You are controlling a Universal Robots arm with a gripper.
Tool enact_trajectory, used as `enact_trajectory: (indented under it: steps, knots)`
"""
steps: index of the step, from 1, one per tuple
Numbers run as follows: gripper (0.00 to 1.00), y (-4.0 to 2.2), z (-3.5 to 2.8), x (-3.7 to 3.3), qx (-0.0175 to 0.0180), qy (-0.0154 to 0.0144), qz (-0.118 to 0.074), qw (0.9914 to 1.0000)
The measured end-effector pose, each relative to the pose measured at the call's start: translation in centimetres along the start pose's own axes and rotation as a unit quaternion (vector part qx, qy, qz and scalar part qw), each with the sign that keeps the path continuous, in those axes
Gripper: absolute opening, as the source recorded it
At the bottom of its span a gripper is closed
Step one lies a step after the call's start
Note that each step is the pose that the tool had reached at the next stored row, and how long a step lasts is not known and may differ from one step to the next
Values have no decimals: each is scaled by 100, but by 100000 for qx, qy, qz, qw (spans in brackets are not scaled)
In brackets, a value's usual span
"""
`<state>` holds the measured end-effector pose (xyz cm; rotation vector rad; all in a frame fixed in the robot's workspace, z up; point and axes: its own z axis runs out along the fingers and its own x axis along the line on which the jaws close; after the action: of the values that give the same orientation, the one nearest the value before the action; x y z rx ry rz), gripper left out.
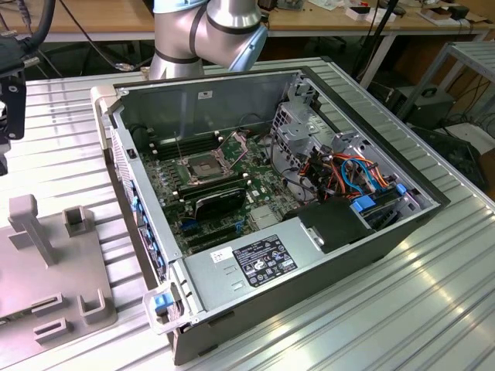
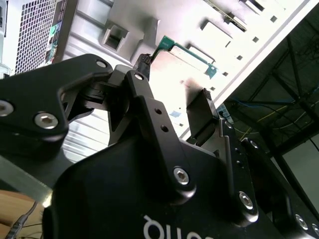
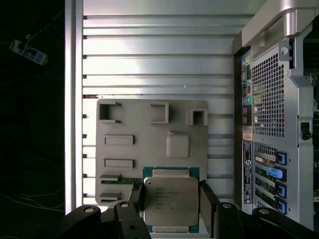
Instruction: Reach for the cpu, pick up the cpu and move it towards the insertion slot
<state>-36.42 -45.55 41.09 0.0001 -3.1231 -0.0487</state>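
The cpu (image 3: 171, 201), a thin silvery square on a green backing, sits between my two black fingers (image 3: 207, 199), which press on its opposite edges. My gripper (image 3: 171, 196) is shut on it and holds it well above the grey fixture plate (image 3: 149, 149). In the second wrist view the cpu's green edge (image 2: 187, 52) shows at the fingertips of the gripper (image 2: 174, 74). The insertion slot (image 1: 199, 166), a shiny metal frame with a dark centre, lies on the board inside the open computer case, far off toward the exterior view's right of the wrist hardware (image 1: 9, 93).
The grey fixture plate (image 1: 54, 263) with posts and holders lies beside the case's rear wall (image 3: 271, 124). A black card (image 1: 220, 202), drive cage (image 1: 298, 127) and cables (image 1: 356, 174) crowd the case. The ribbed aluminium table (image 1: 387, 309) ends just beyond the plate (image 3: 72, 124).
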Motion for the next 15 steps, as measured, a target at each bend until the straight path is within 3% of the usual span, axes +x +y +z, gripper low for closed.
enact_trajectory:
  steps: [15]
  knots:
    - [55, 1, -3, -142, 3, 4, 2, 100000]
